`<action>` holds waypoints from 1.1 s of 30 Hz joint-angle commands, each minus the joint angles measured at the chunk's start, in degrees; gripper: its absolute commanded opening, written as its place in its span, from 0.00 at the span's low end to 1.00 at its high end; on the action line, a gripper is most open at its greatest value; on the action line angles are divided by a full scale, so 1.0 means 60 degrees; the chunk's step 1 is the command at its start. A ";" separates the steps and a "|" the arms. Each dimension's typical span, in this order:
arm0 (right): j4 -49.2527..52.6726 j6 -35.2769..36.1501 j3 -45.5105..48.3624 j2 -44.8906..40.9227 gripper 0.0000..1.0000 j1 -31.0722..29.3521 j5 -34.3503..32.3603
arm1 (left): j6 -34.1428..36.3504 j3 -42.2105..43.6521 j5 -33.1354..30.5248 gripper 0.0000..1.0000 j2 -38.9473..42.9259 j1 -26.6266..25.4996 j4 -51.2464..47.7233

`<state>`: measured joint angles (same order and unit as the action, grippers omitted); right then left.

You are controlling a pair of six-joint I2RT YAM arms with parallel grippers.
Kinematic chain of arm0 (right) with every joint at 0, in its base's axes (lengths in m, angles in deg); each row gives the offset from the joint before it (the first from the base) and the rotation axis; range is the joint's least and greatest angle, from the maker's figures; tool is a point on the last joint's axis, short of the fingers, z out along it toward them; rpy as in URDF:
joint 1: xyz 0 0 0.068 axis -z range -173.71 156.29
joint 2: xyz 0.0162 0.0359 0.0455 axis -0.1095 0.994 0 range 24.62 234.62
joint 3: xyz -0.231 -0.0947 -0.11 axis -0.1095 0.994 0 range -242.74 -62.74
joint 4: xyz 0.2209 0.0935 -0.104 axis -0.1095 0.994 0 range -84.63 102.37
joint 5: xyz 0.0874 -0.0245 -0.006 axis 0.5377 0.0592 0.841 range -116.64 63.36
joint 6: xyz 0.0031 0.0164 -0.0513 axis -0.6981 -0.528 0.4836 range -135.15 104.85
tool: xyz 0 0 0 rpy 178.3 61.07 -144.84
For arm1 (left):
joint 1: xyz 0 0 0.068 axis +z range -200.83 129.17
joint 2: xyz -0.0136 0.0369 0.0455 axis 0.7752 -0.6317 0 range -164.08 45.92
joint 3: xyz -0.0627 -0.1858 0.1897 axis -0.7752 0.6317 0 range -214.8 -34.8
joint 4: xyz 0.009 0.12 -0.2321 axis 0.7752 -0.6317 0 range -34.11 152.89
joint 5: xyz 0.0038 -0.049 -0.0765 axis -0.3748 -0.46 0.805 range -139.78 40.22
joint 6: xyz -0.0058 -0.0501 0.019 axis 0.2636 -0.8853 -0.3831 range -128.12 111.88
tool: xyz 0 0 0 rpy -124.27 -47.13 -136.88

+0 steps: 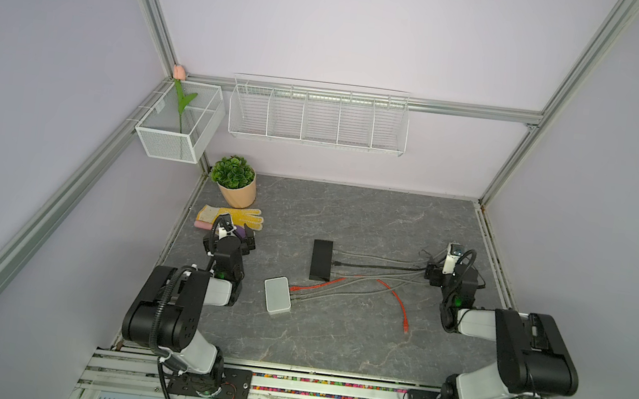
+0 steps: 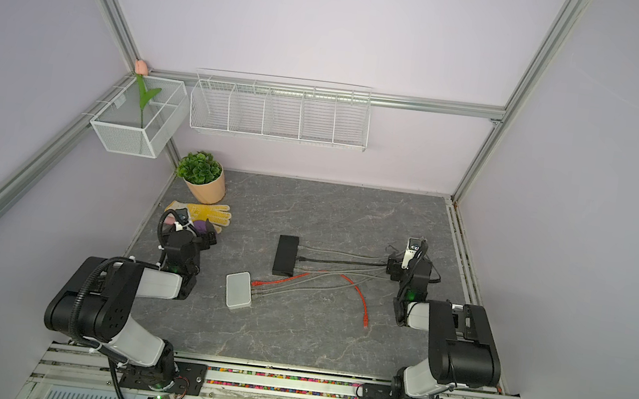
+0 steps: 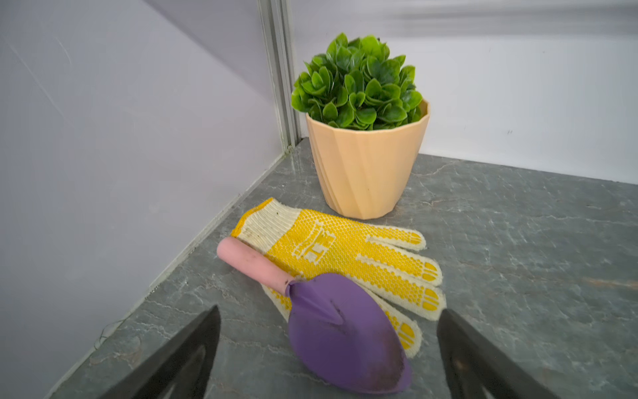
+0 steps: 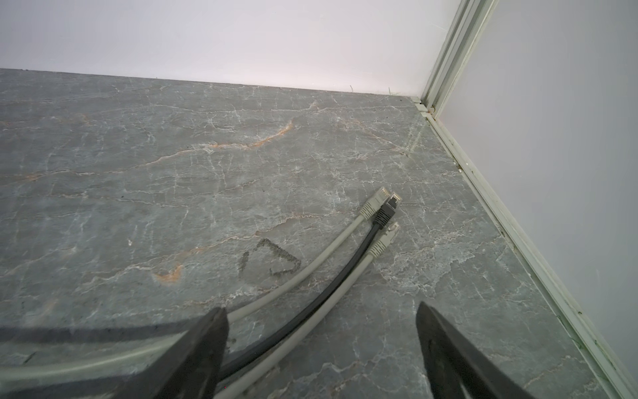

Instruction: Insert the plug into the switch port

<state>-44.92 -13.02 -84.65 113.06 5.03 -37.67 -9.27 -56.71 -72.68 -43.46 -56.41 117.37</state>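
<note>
**A:** What sits in the containers?

**B:** The white mesh box [image 1: 174, 143] on the left wall holds a pink artificial tulip [image 1: 179, 72]. The peach ribbed plastic pot [image 3: 366, 172] holds a green leafy plant [image 3: 355, 83]. A white wire rack [image 1: 315, 139] with five compartments hangs on the back wall.

**A:** And the arms?

**B:** Both are folded low. The left gripper [image 3: 330, 309] has its jaws spread wide and points over a purple trowel with a pink handle [image 3: 341, 338], which lies partly on a yellow-dotted knit glove [image 3: 345, 248]. The right gripper [image 4: 321, 308] is also spread, grips nothing, and hovers low near the table's right edge.

**A:** The plug?

**B:** The black cable plug [image 4: 388, 209] lies on the grey marbled table [image 1: 332, 345] just ahead of the right gripper, between two grey cable plugs [image 4: 374, 202]. Its cable runs back between the jaws. The black rectangular switch box [image 1: 321, 259] sits mid-table, well apart to that gripper's left.
</note>
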 commanded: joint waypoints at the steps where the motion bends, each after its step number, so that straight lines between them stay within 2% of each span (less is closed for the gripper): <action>1: 0.0047 -0.0121 0.0020 -0.0128 0.89 0.0000 0.0124 | -0.0277 -0.0069 0.0306 0.98 0.0087 0.0154 -0.0396; 14: 0.0060 -0.0136 0.0019 -0.0125 0.89 0.0044 0.0198 | -0.0222 -0.0029 0.0329 0.98 0.0053 0.0154 -0.0291; 16: 0.0060 -0.0143 0.0019 -0.0118 0.89 0.0045 0.0198 | -0.0041 -0.0085 0.0809 0.99 0.0071 0.0154 -0.0411; 33: 0.0060 -0.0149 0.0012 -0.0131 0.89 0.0035 0.0194 | -0.0088 -0.0117 0.0974 0.98 0.0073 0.0213 -0.0473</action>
<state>-44.33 -13.26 -84.65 113.06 5.07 -37.08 -10.25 -56.73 -67.67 -43.46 -55.58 114.46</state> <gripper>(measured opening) 0.887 0.986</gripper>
